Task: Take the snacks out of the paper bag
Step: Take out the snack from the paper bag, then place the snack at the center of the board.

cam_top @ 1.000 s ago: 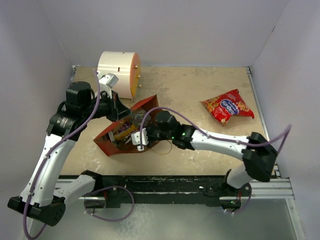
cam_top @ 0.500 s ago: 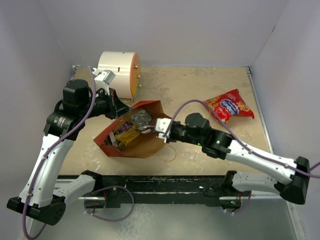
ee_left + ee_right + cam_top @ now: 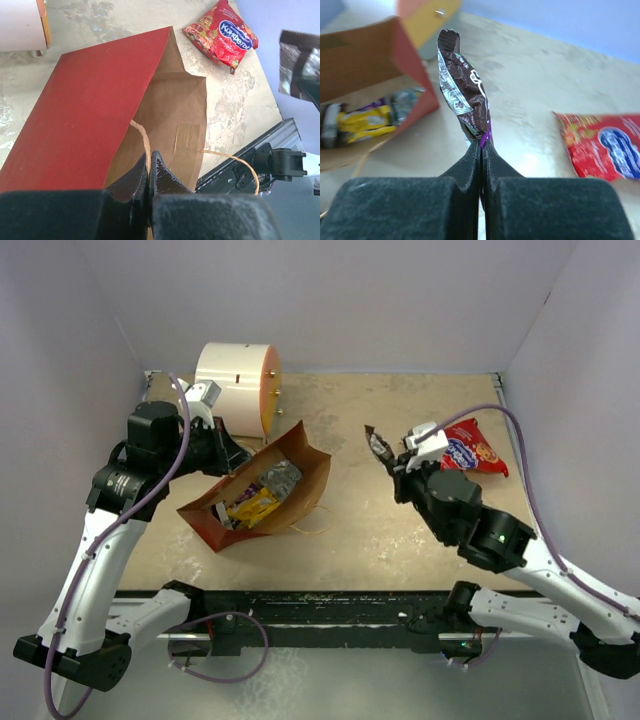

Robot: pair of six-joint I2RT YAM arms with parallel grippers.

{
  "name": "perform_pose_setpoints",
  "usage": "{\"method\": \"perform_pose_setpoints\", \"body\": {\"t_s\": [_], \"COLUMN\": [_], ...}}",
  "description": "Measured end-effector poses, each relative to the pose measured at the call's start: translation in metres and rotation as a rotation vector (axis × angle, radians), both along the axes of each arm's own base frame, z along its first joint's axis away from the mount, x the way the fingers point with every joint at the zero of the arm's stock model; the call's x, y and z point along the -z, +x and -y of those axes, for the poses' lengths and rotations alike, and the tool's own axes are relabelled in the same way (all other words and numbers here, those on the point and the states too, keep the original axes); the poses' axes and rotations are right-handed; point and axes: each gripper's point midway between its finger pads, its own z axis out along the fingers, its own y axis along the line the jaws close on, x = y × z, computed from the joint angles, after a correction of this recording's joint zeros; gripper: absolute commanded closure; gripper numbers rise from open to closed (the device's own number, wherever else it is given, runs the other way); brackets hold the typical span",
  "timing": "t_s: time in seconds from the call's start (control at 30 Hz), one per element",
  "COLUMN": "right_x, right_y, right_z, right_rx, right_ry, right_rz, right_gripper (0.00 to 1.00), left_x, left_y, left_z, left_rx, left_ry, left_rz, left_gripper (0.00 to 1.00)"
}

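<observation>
The paper bag (image 3: pixel 300 465) lies on its side, mouth toward the near edge, red outside (image 3: pixel 95 110) and brown inside (image 3: pixel 180 115). My left gripper (image 3: pixel 232 462) is shut on its cord handle (image 3: pixel 142 137) at the mouth's rim. Inside lie a yellow-purple packet (image 3: pixel 252 506) and a silver-grey packet (image 3: pixel 282 478); both show in the right wrist view, yellow (image 3: pixel 365 122) and silver (image 3: pixel 407 97). My right gripper (image 3: pixel 393 458) is shut on a dark brown and purple packet (image 3: pixel 462 90) and holds it in the air right of the bag. The large red snack bag (image 3: pixel 478 452) lies on the table at the right.
A white-and-orange cylinder (image 3: pixel 238 385) stands at the back, just behind the paper bag. The bag's second cord handle (image 3: pixel 318 530) loops onto the table near the front. Grey walls close in the left, back and right. A black rail (image 3: pixel 330 605) runs along the near edge.
My right gripper came out of the bag's mouth with the dark brown packet and swung right and up toward the red snack bag. The paper bag shifted and tilted slightly under my left gripper.
</observation>
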Motion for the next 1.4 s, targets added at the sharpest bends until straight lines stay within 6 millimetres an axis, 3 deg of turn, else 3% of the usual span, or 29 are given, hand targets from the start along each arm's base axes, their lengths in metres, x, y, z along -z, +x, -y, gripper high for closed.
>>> {"method": "perform_pose_setpoints", "body": {"t_s": [0.17, 0.3, 0.4, 0.5, 0.67, 0.77, 0.87, 1.0, 1.2, 1.33, 1.4], "right_x": [0.036, 0.094, 0.141, 0.181, 0.216, 0.235, 0.254, 0.263, 0.259, 0.242, 0.225], "right_y": [0.046, 0.085, 0.103, 0.117, 0.135, 0.136, 0.132, 0.135, 0.135, 0.131, 0.128], "right_z": [0.039, 0.059, 0.067, 0.078, 0.093, 0.096, 0.1, 0.108, 0.117, 0.104, 0.093], "right_rx": [0.262, 0.374, 0.401, 0.406, 0.374, 0.338, 0.322, 0.342, 0.392, 0.332, 0.279], "right_ry": [-0.058, -0.199, -0.309, -0.385, -0.465, -0.507, -0.559, -0.604, -0.616, -0.536, -0.47], "right_rz": [-0.102, -0.246, -0.361, -0.455, -0.521, -0.526, -0.54, -0.541, -0.551, -0.551, -0.524], "right_gripper": [1.0, 1.0, 1.0, 1.0, 1.0, 0.99, 0.81, 0.72, 0.47, 0.39, 0.39], "left_x": [0.0, -0.006, -0.012, -0.016, -0.021, -0.025, -0.028, -0.032, -0.037, -0.031, -0.023], "left_y": [0.0, 0.0, 0.0, 0.001, 0.002, 0.001, 0.0, -0.001, -0.008, -0.018, -0.024], "left_z": [-0.001, 0.001, 0.004, 0.005, 0.008, 0.011, 0.014, 0.017, 0.028, 0.039, 0.042], "left_rx": [0.003, 0.032, 0.057, 0.075, 0.102, 0.125, 0.14, 0.158, 0.226, 0.298, 0.324], "left_ry": [0.011, 0.012, 0.012, 0.018, 0.015, 0.006, -0.004, -0.017, -0.069, -0.121, -0.138], "left_rz": [0.008, 0.037, 0.068, 0.095, 0.129, 0.144, 0.157, 0.172, 0.175, 0.137, 0.107], "left_gripper": [1.0, 1.0, 1.0, 1.0, 1.0, 1.0, 1.0, 1.0, 1.0, 1.0, 1.0]}}
